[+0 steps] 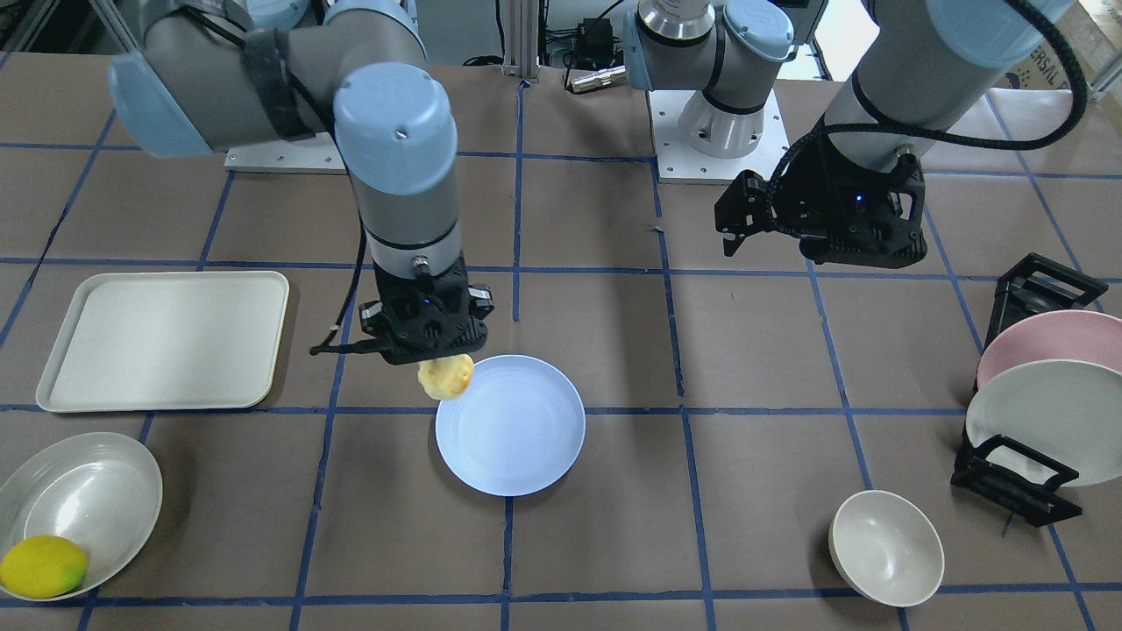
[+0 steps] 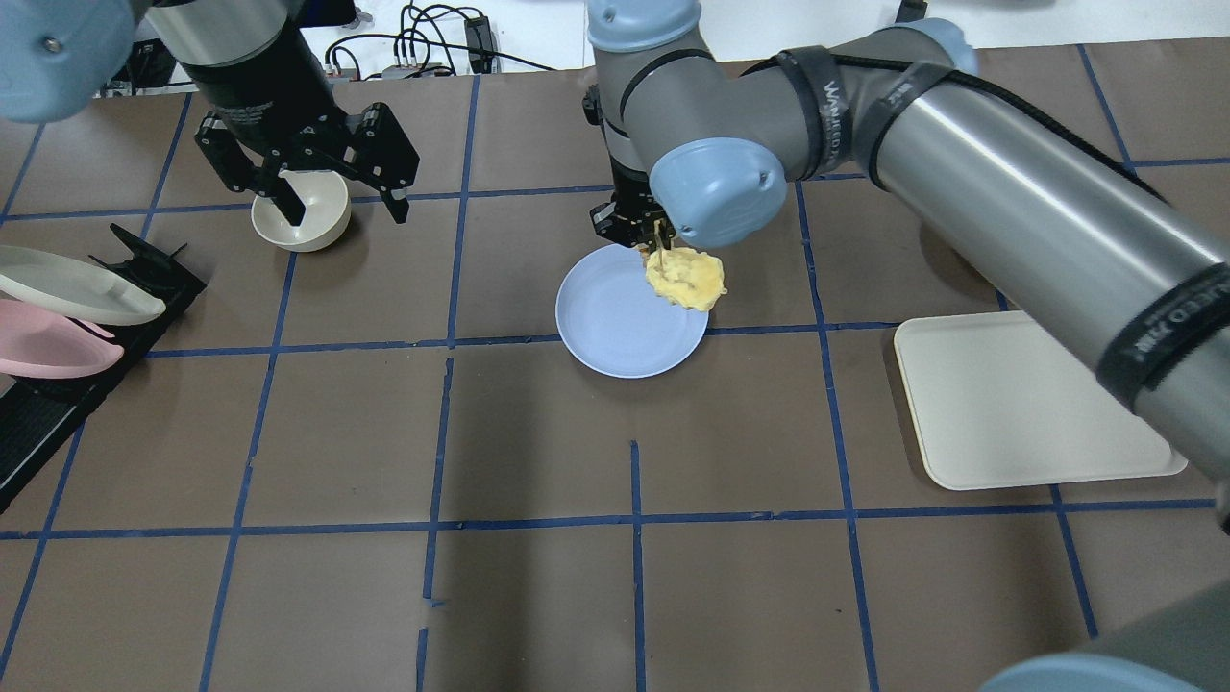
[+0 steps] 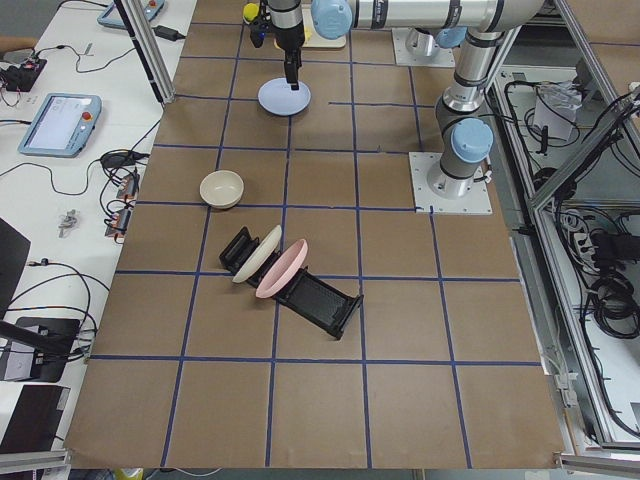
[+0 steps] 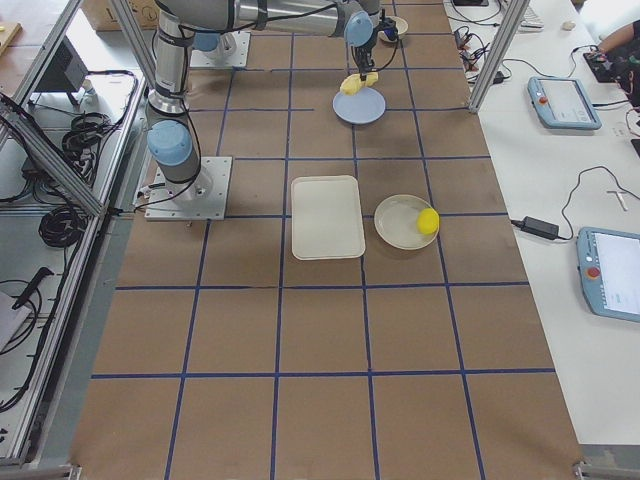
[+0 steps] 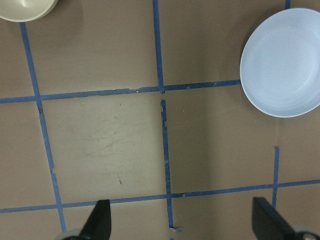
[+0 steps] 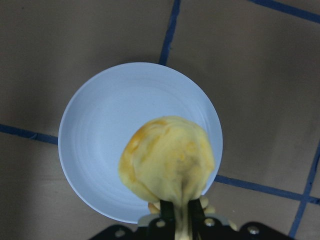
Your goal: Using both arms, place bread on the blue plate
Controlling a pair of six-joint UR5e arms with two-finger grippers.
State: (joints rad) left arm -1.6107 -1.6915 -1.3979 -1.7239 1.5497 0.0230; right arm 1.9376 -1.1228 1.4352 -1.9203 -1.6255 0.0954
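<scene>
My right gripper (image 1: 427, 343) is shut on one end of the pale-yellow bread (image 1: 445, 377), which hangs down over the edge of the blue plate (image 1: 517, 429). In the right wrist view the bread (image 6: 167, 160) hangs above the plate (image 6: 105, 135), clear of it. In the overhead view the bread (image 2: 684, 277) is over the plate's (image 2: 615, 322) right rim. My left gripper (image 2: 341, 202) is open and empty, high above the table near a cream bowl (image 2: 300, 223). Its wrist view shows the plate (image 5: 282, 65) at the upper right.
A cream tray (image 1: 166, 337) lies beside the plate on my right side. A shallow bowl (image 1: 79, 499) holds a lemon-like fruit (image 1: 42, 567). A black rack (image 1: 1017, 486) holds a pink plate (image 1: 1052, 337) and an off-white plate (image 1: 1043, 421).
</scene>
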